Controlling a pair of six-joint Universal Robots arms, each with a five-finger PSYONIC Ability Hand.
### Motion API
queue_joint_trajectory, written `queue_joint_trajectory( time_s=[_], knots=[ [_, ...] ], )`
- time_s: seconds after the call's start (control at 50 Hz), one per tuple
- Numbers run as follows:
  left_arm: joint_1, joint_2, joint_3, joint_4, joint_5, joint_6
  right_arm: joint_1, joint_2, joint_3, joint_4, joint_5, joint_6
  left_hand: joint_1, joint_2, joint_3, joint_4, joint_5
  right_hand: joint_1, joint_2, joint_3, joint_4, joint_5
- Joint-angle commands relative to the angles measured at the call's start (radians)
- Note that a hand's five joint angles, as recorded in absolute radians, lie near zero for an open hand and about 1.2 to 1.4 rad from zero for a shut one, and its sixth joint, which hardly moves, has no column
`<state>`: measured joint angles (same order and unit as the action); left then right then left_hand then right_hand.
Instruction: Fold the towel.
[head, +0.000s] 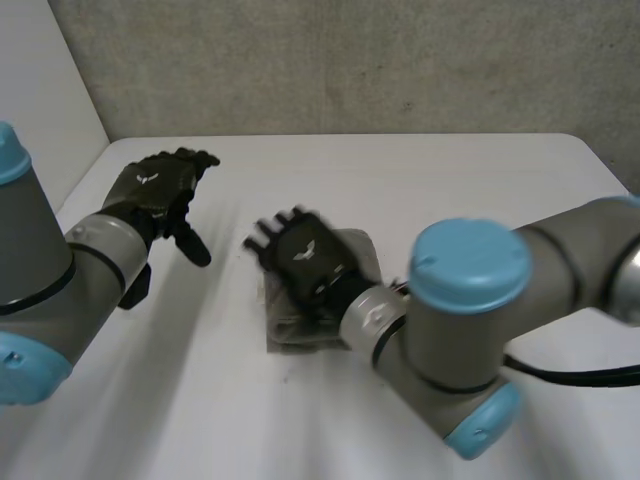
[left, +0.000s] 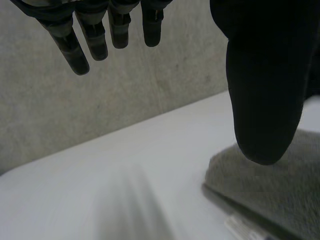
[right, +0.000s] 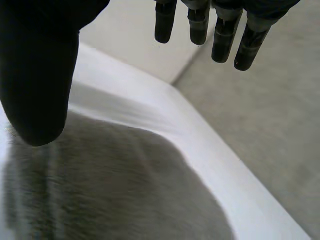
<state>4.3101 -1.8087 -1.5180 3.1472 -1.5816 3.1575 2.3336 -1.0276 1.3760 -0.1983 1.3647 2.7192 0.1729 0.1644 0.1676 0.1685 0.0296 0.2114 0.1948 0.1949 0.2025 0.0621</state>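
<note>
Under my right hand (head: 305, 258), fingers spread and empty, the folded towel (head: 362, 250) looks soft and limp; I'd pinch an edge. My left hand (head: 160, 188) is likewise slack, holding nothing.

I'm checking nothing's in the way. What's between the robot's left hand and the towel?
Nothing but bare white table lies between the left hand and the grey towel; the head view shows that stretch.

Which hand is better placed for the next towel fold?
Right, probably: the right hand is open directly above the folded grey towel, while the left hand, also open, is off beside it over the table.
</note>
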Motion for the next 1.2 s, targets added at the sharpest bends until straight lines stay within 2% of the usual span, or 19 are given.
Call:
queue_joint_trajectory(
  time_s=[0.02, 0.06, 0.16, 0.24, 0.3, 0.34, 0.36, 0.4, 0.58, 0.68, 0.74, 0.78, 0.82, 0.84, 0.88, 1.02, 1.06, 1.16, 1.2],
  knots=[
    [-0.094, -0.115, 0.156, -0.016, -0.003, -0.117, -0.119, -0.141, 0.090, -0.001, 0.050, 0.223, 0.002, 0.011, 0.008, 0.007, -0.029, -0.037, -0.020, -0.020, -0.028, -0.062],
    [-0.111, -0.144, 0.180, -0.032, -0.003, -0.143, -0.198, -0.150, 0.097, 0.019, 0.047, 0.342, 0.005, 0.014, 0.011, 0.010, -0.026, -0.037, -0.020, -0.020, -0.028, -0.062],
    [-0.160, -0.234, 0.239, -0.082, -0.003, -0.191, -0.258, -0.097, 0.063, 0.127, 0.025, 0.441, 0.005, 0.014, 0.011, 0.010, -0.026, -0.037, -0.020, -0.020, -0.028, -0.062],
    [-0.220, -0.337, 0.274, -0.124, -0.023, -0.205, -0.266, -0.025, 0.015, 0.195, 0.013, 0.447, 0.002, 0.011, 0.008, 0.007, -0.029, -0.037, -0.020, -0.020, -0.028, -0.062],
    [-0.227, -0.362, 0.275, -0.131, -0.052, -0.205, -0.266, 0.034, -0.020, 0.237, -0.010, 0.447, 0.002, 0.011, 0.008, 0.007, -0.029, -0.037, -0.020, -0.020, -0.028, -0.062],
    [-0.233, -0.403, 0.268, -0.136, -0.145, -0.195, -0.264, 0.087, -0.049, 0.249, -0.035, 0.444, 0.002, 0.010, 0.007, 0.006, -0.030, -0.037, -0.020, -0.020, -0.028, -0.062],
    [-0.233, -0.403, 0.268, -0.136, -0.146, -0.195, -0.264, 0.087, -0.049, 0.249, -0.035, 0.444, 0.002, 0.010, 0.007, 0.006, -0.030, -0.037, -0.020, -0.020, -0.028, -0.062],
    [-0.234, -0.437, 0.260, -0.136, -0.217, -0.189, -0.264, 0.112, -0.066, 0.252, -0.039, 0.444, 0.002, 0.010, 0.007, 0.006, -0.030, -0.037, -0.020, -0.020, -0.028, -0.062],
    [-0.234, -0.462, 0.245, -0.138, -0.247, -0.192, -0.249, 0.184, -0.121, 0.257, -0.035, 0.357, 0.002, 0.010, 0.007, 0.006, -0.030, -0.037, -0.020, -0.020, -0.028, -0.062],
    [-0.236, -0.352, 0.254, -0.134, -0.242, -0.194, -0.250, 0.100, -0.124, 0.257, -0.032, 0.317, 0.002, 0.010, 0.007, 0.006, -0.030, -0.037, -0.020, -0.020, -0.028, -0.062],
    [-0.236, -0.308, 0.254, -0.130, -0.244, -0.194, -0.257, -0.008, -0.114, 0.243, -0.030, 0.320, 0.002, 0.010, 0.007, 0.006, -0.030, -0.037, -0.020, -0.020, -0.028, -0.062],
    [-0.233, -0.214, 0.265, -0.127, -0.244, -0.192, -0.264, -0.060, -0.112, 0.229, -0.019, 0.320, 0.002, 0.010, 0.007, 0.006, -0.030, -0.037, -0.020, -0.020, -0.028, -0.062],
    [-0.230, -0.168, 0.271, -0.127, -0.244, -0.194, -0.283, -0.170, -0.098, 0.180, 0.045, 0.321, 0.002, 0.010, 0.007, 0.006, -0.030, -0.037, -0.020, -0.020, -0.028, -0.062],
    [-0.222, -0.115, 0.274, -0.130, -0.244, -0.192, -0.283, -0.170, -0.098, 0.180, 0.045, 0.321, 0.002, 0.010, 0.007, 0.006, -0.030, -0.037, -0.020, -0.020, -0.028, -0.062],
    [-0.217, -0.066, 0.274, -0.134, -0.244, -0.191, -0.321, -0.280, -0.078, 0.142, 0.140, 0.315, 0.002, 0.010, 0.007, 0.006, -0.030, -0.037, -0.020, -0.020, -0.028, -0.062],
    [-0.110, 0.080, 0.225, -0.162, -0.233, -0.179, -0.346, -0.384, -0.064, 0.183, 0.244, 0.289, 0.002, 0.010, 0.007, 0.006, -0.030, -0.037, -0.020, -0.020, -0.028, -0.062],
    [-0.085, 0.111, 0.202, -0.182, -0.213, -0.168, -0.347, -0.385, -0.058, 0.214, 0.255, 0.271, 0.002, 0.010, 0.007, 0.006, -0.030, -0.037, -0.020, -0.020, -0.028, -0.062],
    [-0.035, 0.150, 0.139, -0.223, -0.066, -0.172, -0.362, -0.385, -0.038, 0.277, 0.264, 0.243, 0.002, 0.010, 0.007, 0.006, -0.030, -0.037, -0.020, -0.020, -0.028, -0.062],
    [-0.030, 0.155, 0.133, -0.225, -0.040, -0.174, -0.372, -0.385, -0.018, 0.277, 0.252, 0.238, 0.002, 0.010, 0.007, 0.006, -0.030, -0.037, -0.020, -0.020, -0.028, -0.062]
  ],
)
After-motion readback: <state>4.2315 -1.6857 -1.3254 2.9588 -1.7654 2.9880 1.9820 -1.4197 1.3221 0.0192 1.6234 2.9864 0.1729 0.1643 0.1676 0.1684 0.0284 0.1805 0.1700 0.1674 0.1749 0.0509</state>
